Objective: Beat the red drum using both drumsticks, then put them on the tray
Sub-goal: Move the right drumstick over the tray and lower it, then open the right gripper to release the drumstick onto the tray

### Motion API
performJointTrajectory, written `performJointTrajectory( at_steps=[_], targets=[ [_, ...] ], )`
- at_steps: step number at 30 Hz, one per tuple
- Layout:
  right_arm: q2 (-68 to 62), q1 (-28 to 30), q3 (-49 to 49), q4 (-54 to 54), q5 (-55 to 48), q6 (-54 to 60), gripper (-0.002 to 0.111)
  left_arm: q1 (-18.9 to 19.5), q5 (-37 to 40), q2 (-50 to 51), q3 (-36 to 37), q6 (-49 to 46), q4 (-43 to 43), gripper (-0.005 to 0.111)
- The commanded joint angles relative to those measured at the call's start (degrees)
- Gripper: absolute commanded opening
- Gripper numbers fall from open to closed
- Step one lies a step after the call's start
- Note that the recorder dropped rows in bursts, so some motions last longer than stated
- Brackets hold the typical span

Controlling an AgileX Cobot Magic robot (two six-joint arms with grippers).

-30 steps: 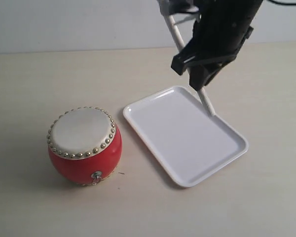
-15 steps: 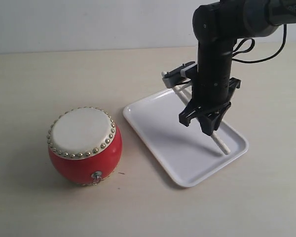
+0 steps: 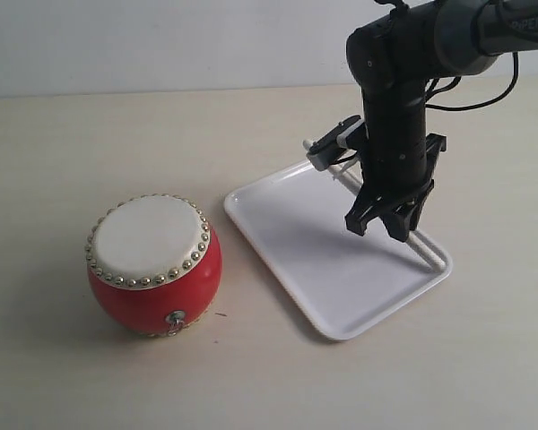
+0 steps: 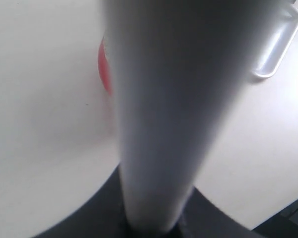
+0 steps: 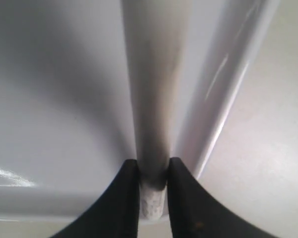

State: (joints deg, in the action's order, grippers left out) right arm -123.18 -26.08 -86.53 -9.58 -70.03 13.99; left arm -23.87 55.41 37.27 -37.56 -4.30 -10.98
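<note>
1. The right end effector [image 3: 379,231] pinches the right stick [image 5: 154,99] tight, low over the white tray [image 3: 314,251].
2. That stick runs along the tray's rim (its tip is near a corner).
3. The left end effector [image 4: 151,225] pinches the left stick [image 4: 169,99], which looks big and blurry.
4. The red drum [image 3: 152,269] sits on the surface [image 3: 72,134], just beside the tray.

Pale beige table [image 3: 63,125]. On it we see two things: a red drum [image 3: 154,269] standing upright at the left, and a white tray [image 3: 291,228] lying flat near it, not touching.
</note>
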Motion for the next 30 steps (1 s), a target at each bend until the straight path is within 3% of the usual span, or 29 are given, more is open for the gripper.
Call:
performJointTrajectory(
  at_steps=[1, 16, 24, 30],
  targets=[
    [-0.7, 0.2, -0.2, -0.5, 0.1, -0.3, 0.000, -0.1, -1.6, 0.1, 0.2, -0.1, 0.1, 0.000],
    [-0.7, 0.2, -0.2, -0.6, 0.1, -0.7, 0.000, -0.1, -2.5, 0.1, 0.2, 0.1, 0.0, 0.000],
    [-0.7, 0.2, -0.2, -0.6, 0.1, -0.8, 0.024, -0.1, -2.9, 0.1, 0.2, 0.1, 0.0, 0.000],
    [-0.7, 0.2, -0.2, -0.6, 0.1, -1.8, 0.031, -0.1, -3.9, 0.1, 0.2, 0.4, 0.0, 0.000]
  ],
)
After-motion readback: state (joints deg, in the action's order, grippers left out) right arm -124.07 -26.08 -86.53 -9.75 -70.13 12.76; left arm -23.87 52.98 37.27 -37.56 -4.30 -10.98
